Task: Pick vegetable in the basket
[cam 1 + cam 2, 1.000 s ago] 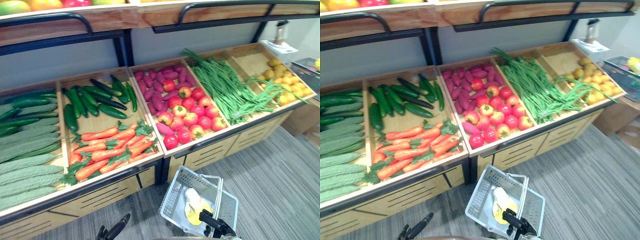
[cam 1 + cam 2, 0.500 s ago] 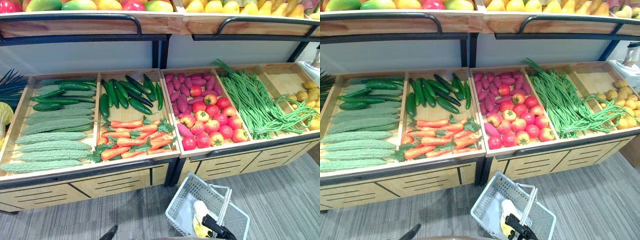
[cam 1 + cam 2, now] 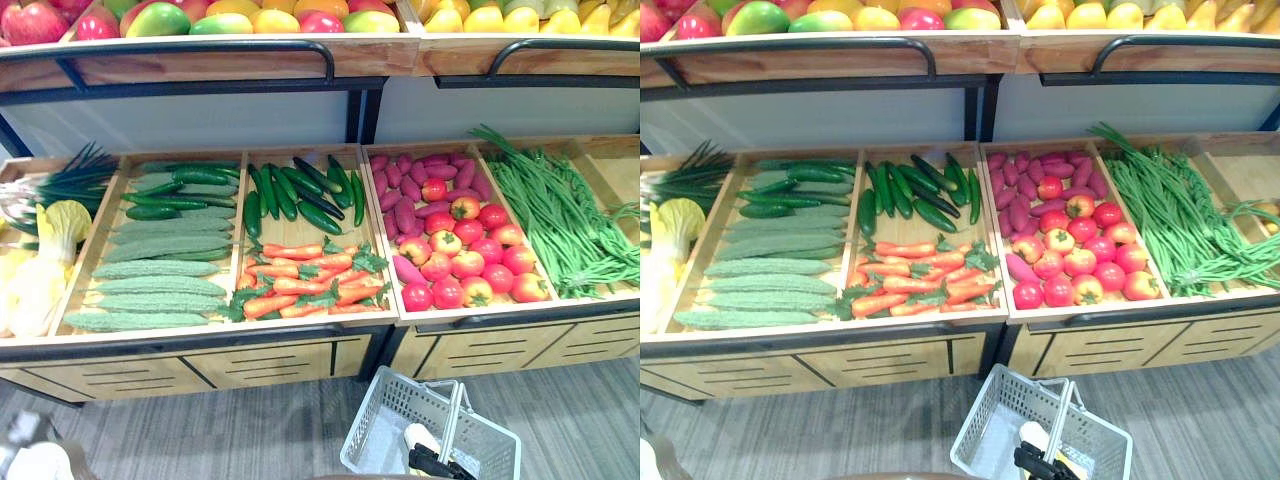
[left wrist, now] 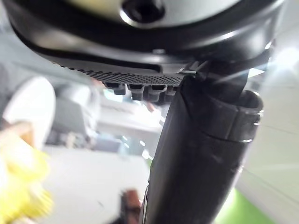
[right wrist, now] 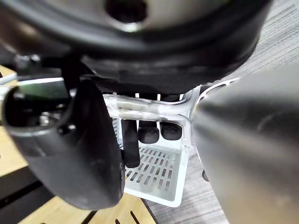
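While the right hand point(image 3: 432, 466) hangs low over the grey floor point(image 3: 250, 420) in front of the wooden stand point(image 3: 280, 355), its fingers point(image 5: 150, 133) are hooked round the handles point(image 5: 140, 106) of the white basket point(image 3: 375, 440). The right wrist view shows them curled over the two bars, with the thumb beside them. Inside the basket, just beneath that grasp, lies a pale and yellow item point(image 3: 420, 437), too hidden to identify. The vegetables all lie in the stand's slanted crates, above and beyond the basket and well apart from the fingers. Carrots point(image 3: 300, 285) with green tops fill the near half of the middle crate, and dark cucumbers point(image 3: 290, 195) lie behind them. Pale bumpy gourds point(image 3: 150, 270) are in the crate to the left. Tomatoes point(image 3: 470, 265) and purple sweet potatoes point(image 3: 405, 190) share the crate directly above the basket, and long green beans point(image 3: 560, 215) lie further right. The left hand point(image 4: 201, 154) shows in its own wrist view against a blurred background, and whether it is clenched or released cannot be told.
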Robot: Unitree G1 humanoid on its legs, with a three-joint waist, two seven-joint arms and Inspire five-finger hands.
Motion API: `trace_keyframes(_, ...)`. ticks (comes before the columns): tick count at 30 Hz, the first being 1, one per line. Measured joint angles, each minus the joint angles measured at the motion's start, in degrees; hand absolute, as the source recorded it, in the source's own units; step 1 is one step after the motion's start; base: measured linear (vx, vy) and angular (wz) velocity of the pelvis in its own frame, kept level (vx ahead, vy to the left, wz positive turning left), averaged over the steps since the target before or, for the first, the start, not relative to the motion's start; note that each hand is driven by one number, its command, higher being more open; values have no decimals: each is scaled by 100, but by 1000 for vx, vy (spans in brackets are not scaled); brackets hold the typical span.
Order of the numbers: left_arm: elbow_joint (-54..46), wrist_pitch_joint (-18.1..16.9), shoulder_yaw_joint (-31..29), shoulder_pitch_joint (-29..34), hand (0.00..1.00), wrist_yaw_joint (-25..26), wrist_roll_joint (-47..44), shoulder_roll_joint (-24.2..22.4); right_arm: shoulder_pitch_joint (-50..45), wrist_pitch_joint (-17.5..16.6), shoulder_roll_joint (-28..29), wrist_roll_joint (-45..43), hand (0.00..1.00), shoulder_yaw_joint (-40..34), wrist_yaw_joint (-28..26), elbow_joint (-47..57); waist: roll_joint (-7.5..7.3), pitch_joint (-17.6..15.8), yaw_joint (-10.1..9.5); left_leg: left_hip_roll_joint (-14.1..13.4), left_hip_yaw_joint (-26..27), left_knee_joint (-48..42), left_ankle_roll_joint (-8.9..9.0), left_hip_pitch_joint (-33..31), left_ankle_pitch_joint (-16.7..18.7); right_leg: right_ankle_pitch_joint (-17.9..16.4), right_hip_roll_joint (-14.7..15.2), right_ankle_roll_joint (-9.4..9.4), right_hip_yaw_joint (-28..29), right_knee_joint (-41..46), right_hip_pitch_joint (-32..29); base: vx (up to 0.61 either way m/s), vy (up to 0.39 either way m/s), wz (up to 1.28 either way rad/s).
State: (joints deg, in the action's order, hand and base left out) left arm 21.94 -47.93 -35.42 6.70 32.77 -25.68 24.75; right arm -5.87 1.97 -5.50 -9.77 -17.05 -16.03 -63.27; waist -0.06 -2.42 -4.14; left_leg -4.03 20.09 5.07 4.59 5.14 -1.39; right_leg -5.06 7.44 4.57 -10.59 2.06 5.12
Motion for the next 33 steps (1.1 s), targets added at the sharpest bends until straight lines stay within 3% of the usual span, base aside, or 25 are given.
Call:
trace_keyframes(2,-822,427,71,-117,100,-576,58,274,-2,13,3,97,0,61,-4,3,92,129,1,-23,145,1,2,14,-1,78,-27,-80,110,14,-5,148,48,-1)
trace_keyframes(4,-1698,1152,196,-254,100,-1338,273,665,-29,42,-68,95,0,200,-32,-3,170,235,1,-145,312,0,2,134,-2,167,-131,-145,262,159,1,99,2,-12)
trace_keyframes(5,-1824,1354,281,-307,100,-1501,345,790,-40,43,-80,96,0,214,-34,-4,191,254,-6,-189,362,0,2,180,-2,183,-152,-167,298,221,1,80,-13,-19)
trace_keyframes(7,-2050,2080,688,-535,100,-2159,549,1201,-52,41,-119,114,0,250,-70,0,286,325,9,-399,582,-2,3,363,-7,182,-332,-168,432,723,-124,65,-44,-26)
trace_keyframes(8,-2075,2247,788,-608,100,-2332,602,1220,-31,23,-149,141,0,250,-73,6,421,283,-3,-514,630,-13,-3,415,-11,121,-416,-174,473,1031,-307,-6,-329,-74)
trace_keyframes(9,-1897,3462,1491,-1224,100,-3363,944,1357,-6,-74,-11,361,0,505,-231,129,173,323,154,-733,1044,-95,346,494,199,738,-660,-206,631,-709,-247,-36,-372,-81)
trace_keyframes(11,-1749,3877,2045,-1227,100,-3812,1091,1329,-7,-64,-85,342,0,474,-243,163,275,257,168,-850,1252,-293,362,512,210,715,-727,-269,783,-708,-202,-19,-276,-60)
trace_keyframes(16,-1630,4224,2462,-1521,100,-4254,1432,1096,-55,-64,-137,346,0,477,-242,240,342,236,188,-920,1401,-436,381,519,221,675,-768,-327,858,-657,-196,24,-61,-8)
trace_keyframes(17,-1423,4440,2540,-1676,100,-4506,1698,1095,-56,-57,-138,349,0,478,-242,245,349,232,183,-946,1453,-443,429,587,254,655,-793,-354,893,-605,-196,12,-11,-9)
trace_keyframes(20,-1022,4660,2681,-1719,100,-4900,1983,1090,-53,-55,-111,467,0,476,-242,305,349,221,201,-972,1568,-440,516,610,317,635,-828,-371,958,-533,-237,-29,0,-14)
trace_keyframes(27,-422,4778,3301,-1719,100,-5354,2313,1086,-73,-14,-77,514,0,470,-243,386,305,221,200,-974,1715,-431,561,696,386,634,-844,-369,1012,-441,-297,-57,-9,-5)
trace_keyframes(33,-209,5101,3507,-1719,100,-5859,3115,1089,-76,-11,-67,510,0,470,-258,389,298,285,259,-974,1751,-393,562,672,385,634,-855,-368,1015,-353,-398,-90,-32,-3)
